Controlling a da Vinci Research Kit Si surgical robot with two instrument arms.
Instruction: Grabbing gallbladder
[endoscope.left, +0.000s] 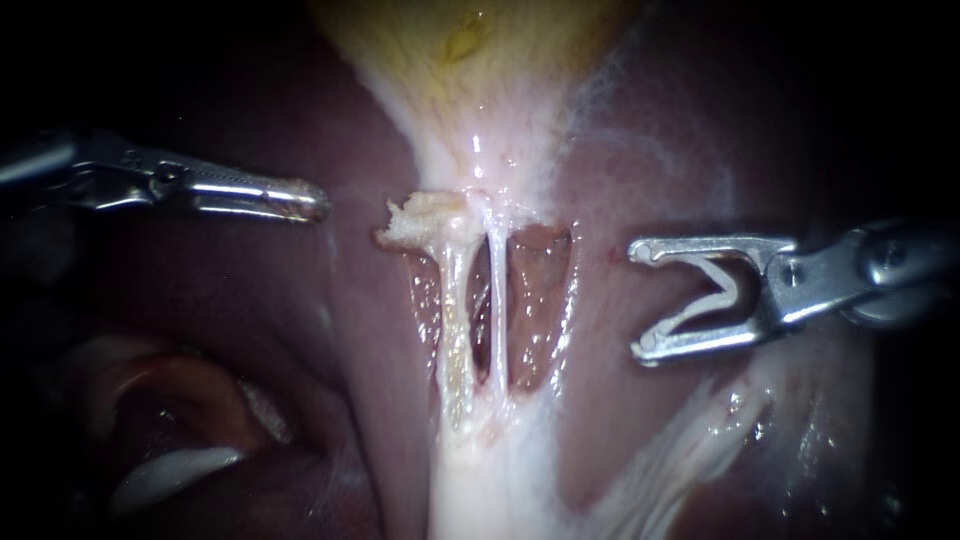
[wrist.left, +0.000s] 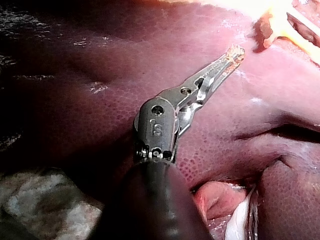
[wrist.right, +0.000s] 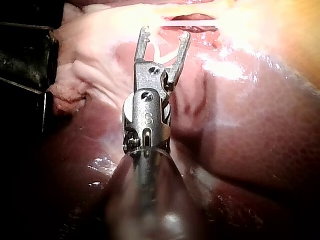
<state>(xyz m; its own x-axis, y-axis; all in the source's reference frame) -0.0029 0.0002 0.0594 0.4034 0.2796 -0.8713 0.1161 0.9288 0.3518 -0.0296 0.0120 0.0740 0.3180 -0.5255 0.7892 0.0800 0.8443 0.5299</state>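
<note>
left tool sits clenched, jaws lying together on nothing, its tip near the gallbladder's neck but apart from it. right tool holds an open white clip, jaws spread wide above the liver, clear of tissue. the liver fills most of the endoscope view. the gallbladder lies pale yellow at the top, narrowing to a white neck. from there two thin tubes run down side by side, with a frayed tag of tissue just beside the neck. i judge this to be the approach, with no tissue grabbed yet. next i'd open the left tool, carry it up past the tag, and close on the gallbladder wall, not the tubes.
</note>
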